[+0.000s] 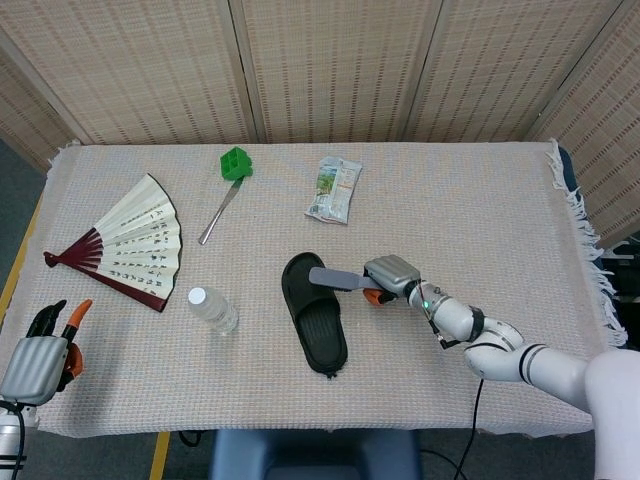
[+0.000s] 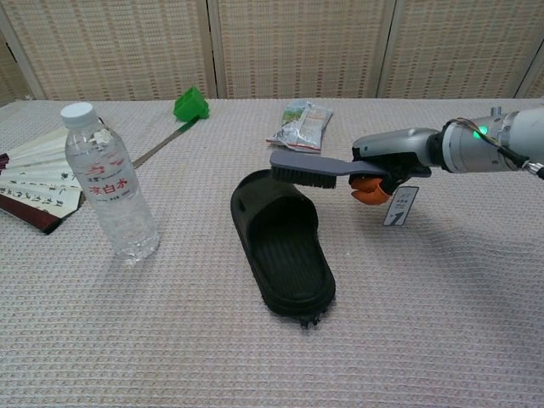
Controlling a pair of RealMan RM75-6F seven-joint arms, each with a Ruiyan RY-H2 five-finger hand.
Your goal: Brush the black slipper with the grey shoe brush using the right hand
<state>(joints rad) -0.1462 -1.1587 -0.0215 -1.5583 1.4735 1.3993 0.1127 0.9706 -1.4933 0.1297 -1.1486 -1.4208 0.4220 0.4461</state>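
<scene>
**Grey brush poised over black slipper**

Grey brush [image 2: 308,169], held by its handle in the right hand [image 2: 389,158], hangs over the strap of the black slipper [image 2: 280,240] lying mid-table. Pressing down too hard or sweeping sideways could push the loose slipper toward the bottle [image 2: 108,183] on its left and tip it. The left hand [image 1: 38,355] rests at the near left corner, fingers loosely curled, holding nothing. Woven beige cloth [image 1: 470,200] covers the table; reed screens [image 1: 330,60] stand behind.
</scene>
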